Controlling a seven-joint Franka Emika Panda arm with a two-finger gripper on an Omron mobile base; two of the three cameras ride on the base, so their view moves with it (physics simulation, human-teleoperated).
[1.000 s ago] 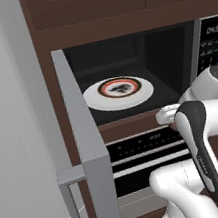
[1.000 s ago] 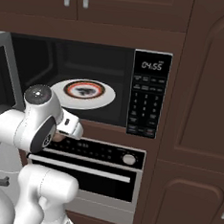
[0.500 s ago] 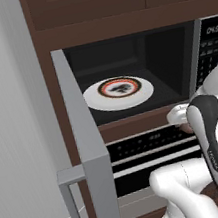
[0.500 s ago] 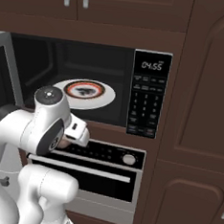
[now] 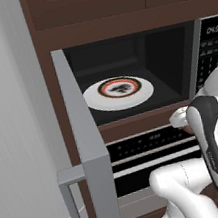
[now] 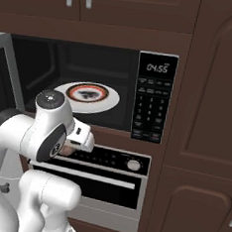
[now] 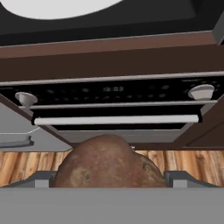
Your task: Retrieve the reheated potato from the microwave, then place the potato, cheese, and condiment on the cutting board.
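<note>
Gripping potato (image 7: 107, 162) between spread jaws, gripper (image 7: 109, 181) hung outside open microwave (image 5: 139, 70); plate (image 5: 118, 91) empty; board placements of potato, cheese, condiment remained.

The microwave (image 6: 90, 91) carries the one clearly readable text: the small display at the top of its side keypad panel (image 6: 151, 98) shows "04:55" in pale digits on black, seen in the right base view. In the left base view the same display sits at the right edge and is cut off, so just "04:55" in part can be made out. The keypad buttons below the display bear small pale markings, too small to read. On the oven's control strip (image 7: 111, 89) under the microwave, the hand view shows a tiny lit display at the middle, too blurred to read with certainty.
</note>
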